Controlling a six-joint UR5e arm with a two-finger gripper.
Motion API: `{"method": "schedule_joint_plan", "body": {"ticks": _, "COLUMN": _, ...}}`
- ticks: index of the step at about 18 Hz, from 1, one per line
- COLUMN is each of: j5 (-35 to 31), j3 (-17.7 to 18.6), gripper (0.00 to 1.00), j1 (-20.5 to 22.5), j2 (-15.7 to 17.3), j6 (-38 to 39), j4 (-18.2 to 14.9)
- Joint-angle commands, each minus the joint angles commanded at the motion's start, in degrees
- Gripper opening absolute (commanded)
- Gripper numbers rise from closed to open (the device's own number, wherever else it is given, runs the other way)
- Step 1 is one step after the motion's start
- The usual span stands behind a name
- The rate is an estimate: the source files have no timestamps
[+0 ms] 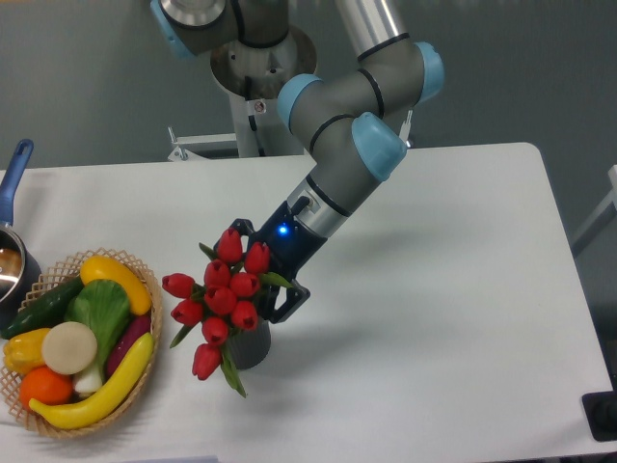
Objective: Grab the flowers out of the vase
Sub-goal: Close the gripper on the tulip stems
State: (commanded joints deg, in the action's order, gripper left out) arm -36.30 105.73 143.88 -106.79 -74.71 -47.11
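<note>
flowers (221, 297) in vase (249, 346), gripper (262, 275) just behind the buds.

No readable text, label, brand, number or sign is showing anywhere in this view. The arm (337, 125) is carrying no legible marking, and only a small blue light is glowing on its wrist just above the flowers (222, 294). The basket (145, 280) left of the flowers is likewise showing no lettering.
</note>
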Motion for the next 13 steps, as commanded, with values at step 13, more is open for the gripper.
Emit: {"method": "schedule_joint_plan", "body": {"ticks": 13, "j5": 0.26, "j3": 0.00, "gripper": 0.44, "j1": 0.79, "j2": 1.31, "j6": 2.98, "j4": 0.00}}
